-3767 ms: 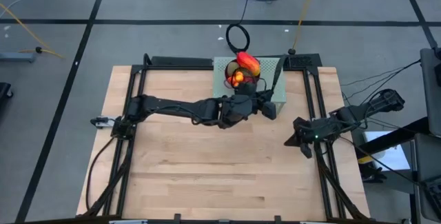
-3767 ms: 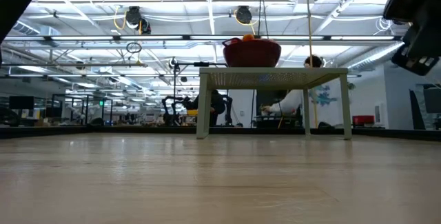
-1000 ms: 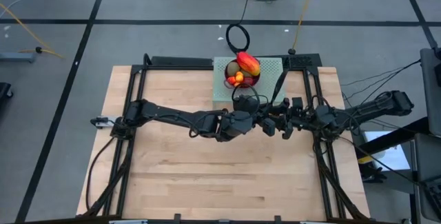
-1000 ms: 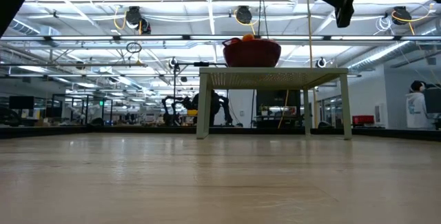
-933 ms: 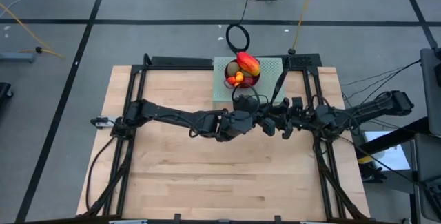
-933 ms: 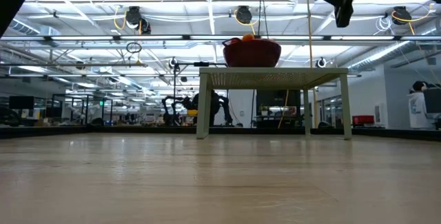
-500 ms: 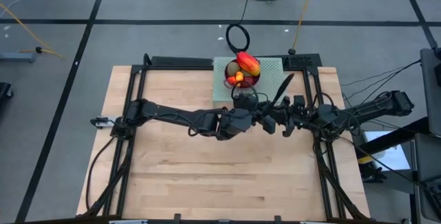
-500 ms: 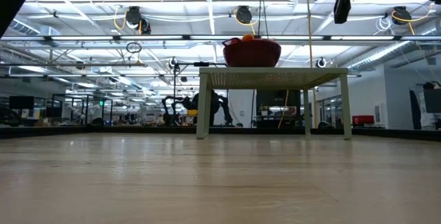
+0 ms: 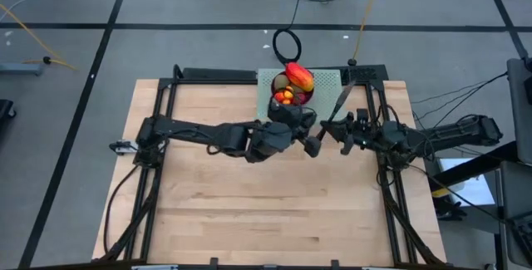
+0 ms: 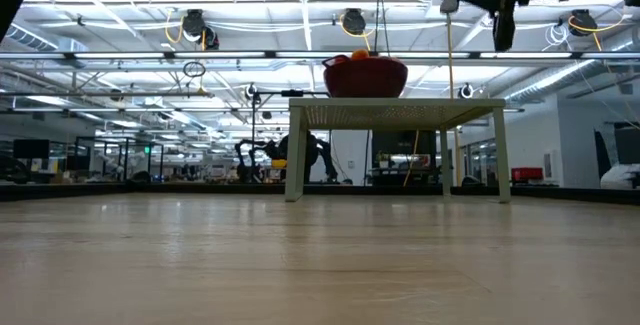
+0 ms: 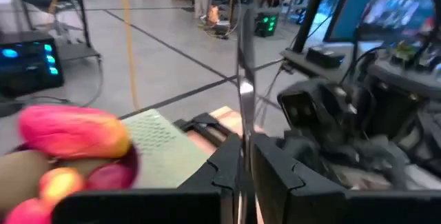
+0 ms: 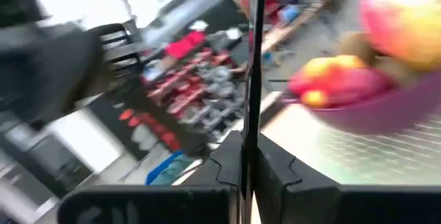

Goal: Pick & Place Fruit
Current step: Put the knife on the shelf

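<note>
The fruit sits heaped in the purple bowl [image 9: 293, 102] on a small green table [image 9: 268, 108]. A red-yellow mango [image 9: 299, 76] lies on top, with small orange pieces [image 9: 287, 95] and a brownish kiwi [image 9: 281, 81] under it. Both grippers meet just right of the bowl, above the wooden table. My left gripper [image 9: 318, 139] and my right gripper [image 9: 334, 127] are each shut on a long thin knife [image 9: 342, 102], which slants toward the far right. In the low view the bowl [image 10: 365, 77] stands on the small table [image 10: 400, 113]. My left gripper [image 11: 244, 176] pinches the knife [image 11: 241, 79] between its two shut fingers. The thin blade runs on from the fingertips, along them, lifted clear of the table. My right gripper [image 12: 251, 162] pinches the knife's near part [image 12: 253, 114] between its shut fingers, coming from the table's right. The knife rises edge-on beyond the fingers.
The small green table stands at the wooden table's far edge, and the bowl [image 12: 386, 110] with its mango [image 12: 406, 17] is close to both grippers. Black frame rails [image 9: 166, 112] run along the table's sides. Bare wood [image 9: 266, 212] spreads across the near half.
Both arms have shifted toward the table's left, and the right gripper has drawn closer to the bowl. The knife has stayed up in the air between them, its far end swung a little toward the right.
</note>
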`<state>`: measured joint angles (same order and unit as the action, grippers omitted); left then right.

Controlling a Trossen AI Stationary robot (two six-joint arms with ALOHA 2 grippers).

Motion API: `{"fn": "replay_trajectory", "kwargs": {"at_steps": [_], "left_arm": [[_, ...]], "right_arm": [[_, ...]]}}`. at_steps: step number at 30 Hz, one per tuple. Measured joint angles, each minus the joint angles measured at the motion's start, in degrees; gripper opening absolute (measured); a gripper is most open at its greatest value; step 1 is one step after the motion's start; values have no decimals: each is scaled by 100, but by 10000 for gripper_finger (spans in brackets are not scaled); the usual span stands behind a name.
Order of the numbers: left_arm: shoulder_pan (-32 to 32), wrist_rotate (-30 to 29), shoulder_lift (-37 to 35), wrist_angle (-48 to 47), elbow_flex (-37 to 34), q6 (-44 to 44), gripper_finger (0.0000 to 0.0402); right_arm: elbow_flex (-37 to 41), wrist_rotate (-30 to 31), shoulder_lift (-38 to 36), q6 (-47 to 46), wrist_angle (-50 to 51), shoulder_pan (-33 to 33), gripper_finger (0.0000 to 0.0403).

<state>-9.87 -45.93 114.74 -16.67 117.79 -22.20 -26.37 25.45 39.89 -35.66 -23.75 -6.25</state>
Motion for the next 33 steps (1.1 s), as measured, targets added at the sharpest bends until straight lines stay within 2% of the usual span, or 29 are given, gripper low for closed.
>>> {"fn": "replay_trajectory", "kwargs": {"at_steps": [2, 6, 14, 19, 24, 30, 33], "left_arm": [[-102, -156, -71, -273, 0, -13, 30], [-348, -372, -65, -565, 0, 4, 30], [-644, -500, -59, -1335, -4, -439, 30], [-770, -689, -59, -1870, -5, -879, 30], [-805, -662, -59, -2125, -6, -1008, 30], [-837, -346, -59, -2258, -6, -955, 30], [-837, -310, -59, -2590, -7, -1112, 30]], "right_arm": [[-2, -46, -144, -354, 493, 267, 7], [-2, -697, -394, -1134, 1522, 939, 7], [-71, -2911, -369, -2160, 2018, 2411, 7], [-696, -3957, -209, -2182, 3092, 3173, 7], [-1329, -4677, 111, -1906, 4161, 3849, 8], [-1453, -5542, 584, -1775, 4198, 4384, 8], [-1458, -5739, 773, -1739, 4194, 4560, 8]]}}
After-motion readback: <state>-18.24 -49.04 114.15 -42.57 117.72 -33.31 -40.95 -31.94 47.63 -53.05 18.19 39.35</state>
